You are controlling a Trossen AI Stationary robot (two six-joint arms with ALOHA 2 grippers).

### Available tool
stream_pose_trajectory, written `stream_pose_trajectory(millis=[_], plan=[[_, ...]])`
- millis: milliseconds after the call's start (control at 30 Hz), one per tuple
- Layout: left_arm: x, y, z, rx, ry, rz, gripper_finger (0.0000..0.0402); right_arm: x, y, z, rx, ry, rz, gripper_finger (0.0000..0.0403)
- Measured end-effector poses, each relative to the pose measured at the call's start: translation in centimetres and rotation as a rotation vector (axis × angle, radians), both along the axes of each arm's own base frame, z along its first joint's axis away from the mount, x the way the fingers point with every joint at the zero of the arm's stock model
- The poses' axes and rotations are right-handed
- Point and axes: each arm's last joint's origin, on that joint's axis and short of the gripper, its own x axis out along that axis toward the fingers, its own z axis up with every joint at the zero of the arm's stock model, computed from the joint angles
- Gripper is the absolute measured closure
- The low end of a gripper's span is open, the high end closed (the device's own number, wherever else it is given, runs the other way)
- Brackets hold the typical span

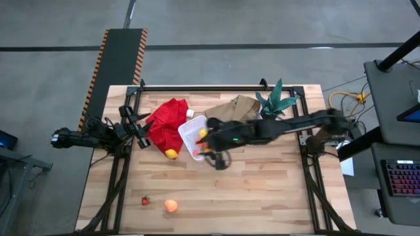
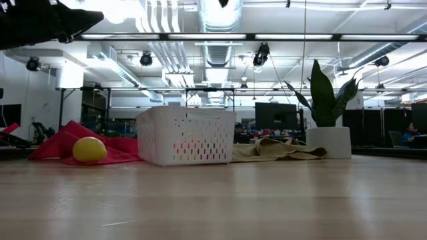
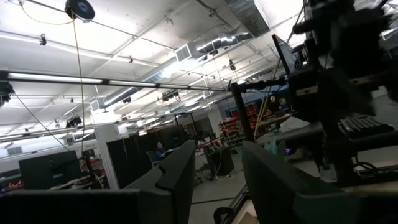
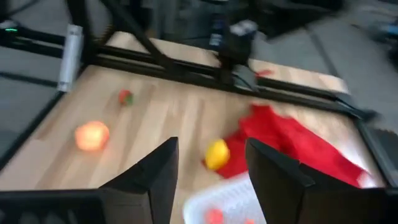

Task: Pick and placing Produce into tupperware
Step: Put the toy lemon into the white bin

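Right gripper (image 1: pixel 220 159) hung open and empty at the white mesh tupperware's (image 1: pixel 188 133) near edge. Yellow lemon (image 1: pixel 171 154), smooth and oval, lay at its 9 o'clock on the red cloth (image 1: pixel 167 121). Left gripper (image 1: pixel 139 131), part open and empty, waited beside the cloth, farther from the lemon.

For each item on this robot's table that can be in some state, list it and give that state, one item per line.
tupperware: upright, open-topped, some produce inside.
lemon: outside, at the red cloth's edge.
peach-orange ball: loose on the table, outside.
red berry: loose beside the ball, outside.
brown cloth: lying flat, crumpled.
right gripper: open, empty, over the tupperware's edge.
left gripper: open, empty, waiting by the table's left edge.
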Motion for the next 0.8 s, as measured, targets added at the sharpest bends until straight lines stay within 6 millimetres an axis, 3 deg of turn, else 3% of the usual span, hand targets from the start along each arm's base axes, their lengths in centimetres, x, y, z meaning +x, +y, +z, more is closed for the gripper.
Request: stream_pose_trajectory(millis=[200, 433, 800], plan=[[0.0, 0.0, -0.1, 0.0, 0.006, 0.001, 0.0283, -7.9, -0.4, -1.9, 0.026, -0.003, -0.026, 0.024], [0.0, 0.0, -0.1, 0.0, 0.007, 0.003, 0.0283, -15.7, -1.8, -3.9, 0.123, -0.192, -0.05, 0.0257], [0.0, 0.0, -0.1, 0.002, 0.008, 0.009, 0.0283, -24.3, -3.6, -5.8, 0.172, -0.346, -0.127, 0.0284]])
